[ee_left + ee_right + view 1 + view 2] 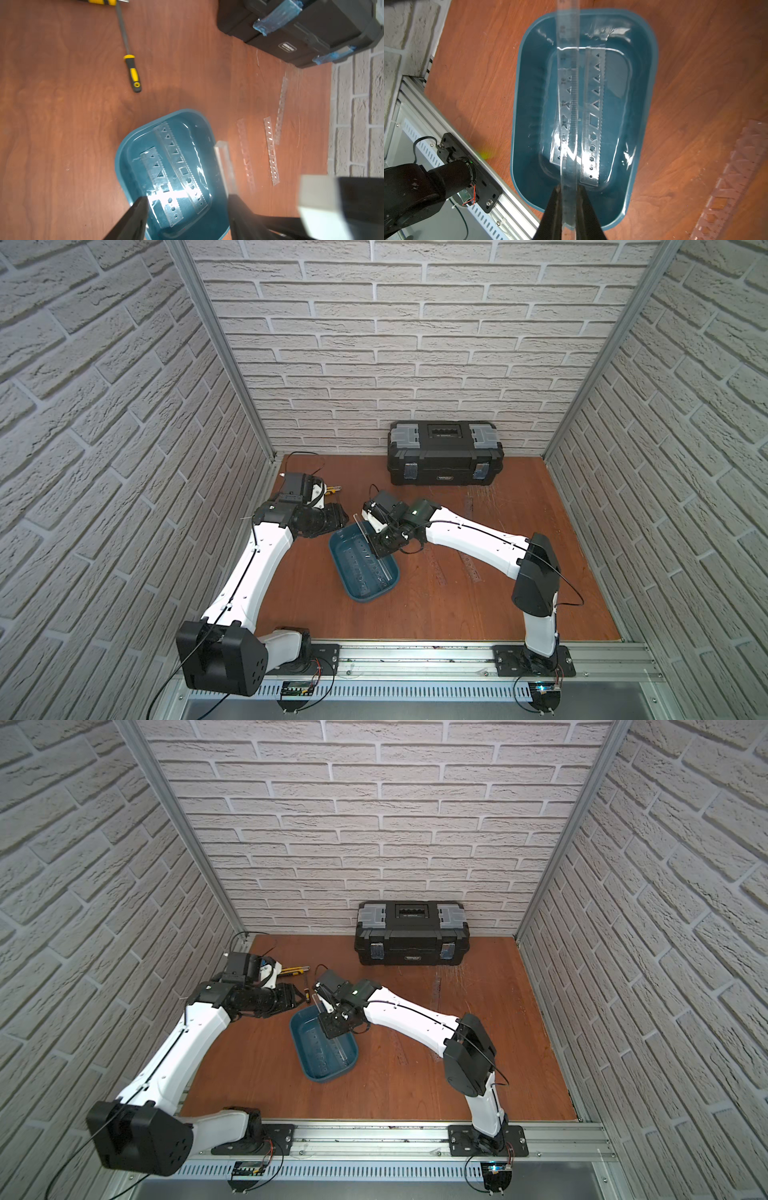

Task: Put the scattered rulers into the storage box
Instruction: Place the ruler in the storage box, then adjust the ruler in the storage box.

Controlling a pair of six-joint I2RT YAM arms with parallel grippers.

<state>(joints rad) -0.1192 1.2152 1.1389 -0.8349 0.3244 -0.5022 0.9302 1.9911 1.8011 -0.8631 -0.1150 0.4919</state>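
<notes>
The storage box [348, 588] is a shallow teal tray left of the middle of the table, seen also in the right wrist view [519, 104]. Two clear rulers [593, 116] lie flat inside it. My right gripper [569, 189] is shut on another clear ruler [568, 62], held lengthwise just above the tray; in a top view this gripper [380, 551] hangs over the tray's far half. My left gripper [188, 199] is open with nothing between its fingers, beside the tray's far left corner [337, 515]. Three more rulers [271, 151] lie loose on the wood to the right of the tray.
A black toolbox [444, 452] stands against the back wall. A yellow-and-black utility knife [293, 970] and a small screwdriver [133, 70] lie at the back left, near my left arm. Brick walls close both sides; an aluminium rail [415, 651] runs along the front.
</notes>
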